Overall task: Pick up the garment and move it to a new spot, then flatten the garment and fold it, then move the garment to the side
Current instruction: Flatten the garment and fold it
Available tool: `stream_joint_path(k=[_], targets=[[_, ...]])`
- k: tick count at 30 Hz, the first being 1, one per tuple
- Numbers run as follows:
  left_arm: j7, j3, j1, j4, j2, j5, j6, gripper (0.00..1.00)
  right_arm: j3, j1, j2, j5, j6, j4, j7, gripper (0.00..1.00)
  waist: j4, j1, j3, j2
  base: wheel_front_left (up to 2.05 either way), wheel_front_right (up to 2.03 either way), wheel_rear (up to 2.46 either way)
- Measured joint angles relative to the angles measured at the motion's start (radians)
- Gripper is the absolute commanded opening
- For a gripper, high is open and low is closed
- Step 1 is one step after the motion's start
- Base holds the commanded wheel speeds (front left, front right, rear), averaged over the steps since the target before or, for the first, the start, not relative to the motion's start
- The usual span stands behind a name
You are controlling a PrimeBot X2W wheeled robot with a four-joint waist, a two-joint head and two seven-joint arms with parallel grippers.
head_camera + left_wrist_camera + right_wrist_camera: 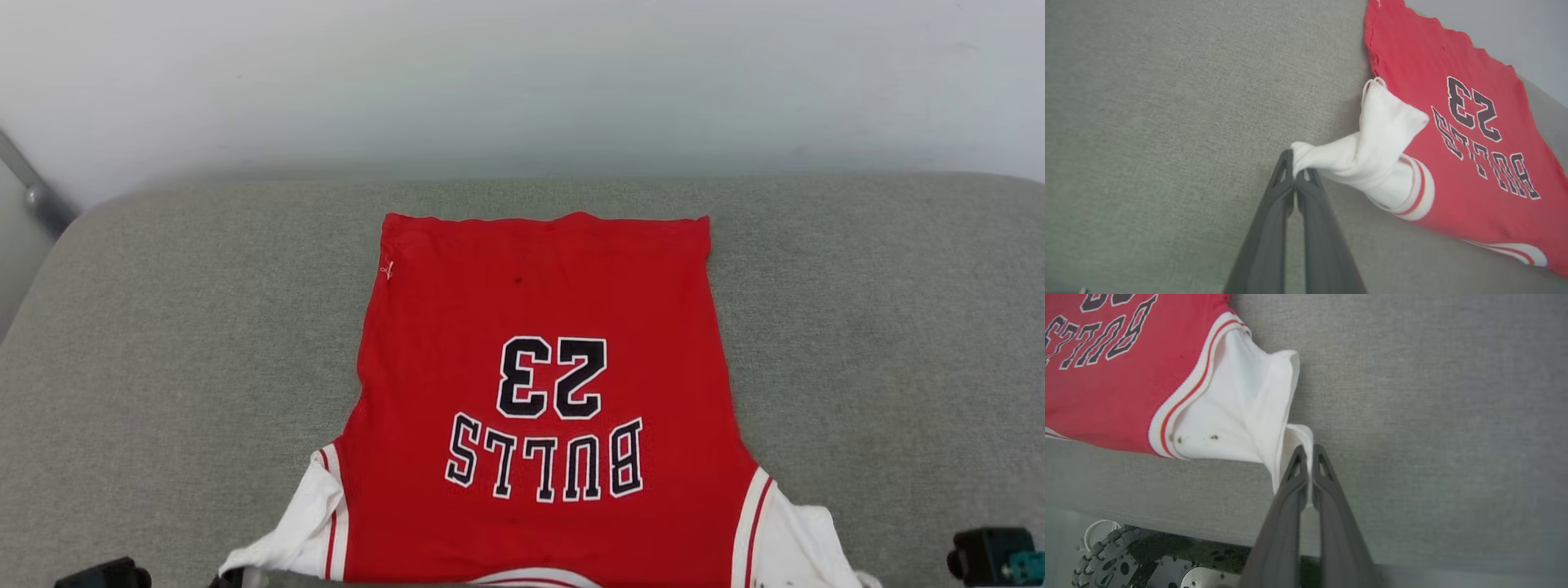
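The garment [539, 327], a red jersey with black "23" and "BULLS" outlined in white, lies spread on the grey cushion [163, 343] with its hem at the far side and its collar at the near edge. My left gripper [1295, 167] is shut on the tip of one white sleeve [1372, 155], which is pulled out from the red body [1474, 134]. My right gripper [1309, 457] is shut on the edge of the other white sleeve [1237, 412], stretched away from the red body [1110, 375]. Dark arm parts show at the head view's bottom corners [992, 555].
A pale wall [522, 82] rises behind the cushion, and a grey metal bar [33, 192] leans at the far left. Below the cushion's near edge, the right wrist view shows the robot's wheeled base [1106, 559]. Bare cushion lies on both sides of the jersey.
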Motion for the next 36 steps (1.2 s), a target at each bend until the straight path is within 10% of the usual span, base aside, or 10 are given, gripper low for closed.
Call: stream_joint_path(k=[4,5,6,15,36], targets=[[0.014,-0.012,0.059,-0.04,-0.009,-0.001,0.025,0.0,-0.008,0.053,0.055,0.015,0.0,0.011,0.047,0.01,0.004,0.0,0.013,0.0,0.0,0.0,0.0],[0.018,-0.017,0.064,-0.044,-0.01,0.002,0.027,0.0,-0.009,0.054,0.058,0.015,0.0,0.01,0.049,0.38,0.004,0.0001,0.019,0.0,0.0,0.0,0.0],[0.018,-0.021,0.064,-0.05,-0.014,0.002,0.029,0.0,-0.01,0.05,0.058,0.016,0.0,0.01,0.049,1.0,0.005,0.0001,0.024,0.0,0.0,0.0,0.0],[0.023,-0.041,0.008,-0.082,-0.012,0.018,0.029,0.0,-0.018,-0.242,0.01,0.023,0.0,0.037,-0.012,1.0,0.008,0.0003,0.084,0.0,0.0,0.0,0.0],[-0.086,-0.171,-0.26,-0.14,-0.092,0.084,-0.095,0.0,-0.158,-1.178,-0.051,-0.168,0.0,0.669,0.229,1.0,0.212,0.0006,0.361,0.0,0.0,0.0,0.0]])
